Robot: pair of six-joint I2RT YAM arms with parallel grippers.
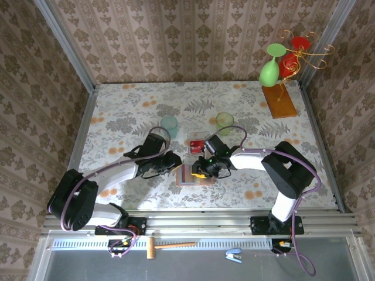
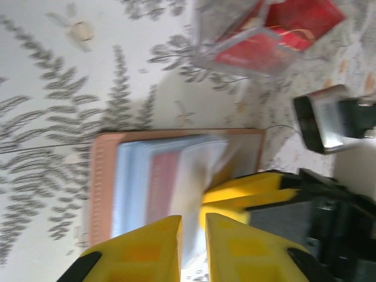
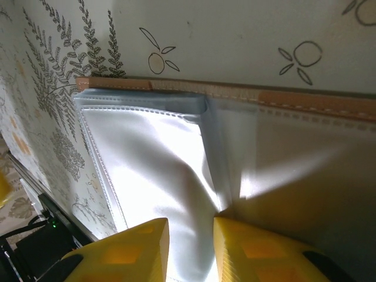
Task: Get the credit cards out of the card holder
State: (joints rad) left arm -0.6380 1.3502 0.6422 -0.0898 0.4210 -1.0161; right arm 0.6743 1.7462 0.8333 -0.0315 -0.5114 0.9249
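Narrowly parted, left pincer (image 2: 191, 241) is empty above the card holder and right pincer (image 3: 191, 249) pinches a card holder (image 2: 103, 176) pocket.

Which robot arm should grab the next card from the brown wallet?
Probably left. The left gripper points at the thin reddish card in the tan leather card holder, while the right gripper seems busy pinching that holder.

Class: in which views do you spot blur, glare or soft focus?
Top external: sharp, evenly lit. Left wrist: the card holder is smeared with blur, the left tool's fingers soft. Right wrist: glare whitens the holder's pockets; the right tool's fingers are out of focus.
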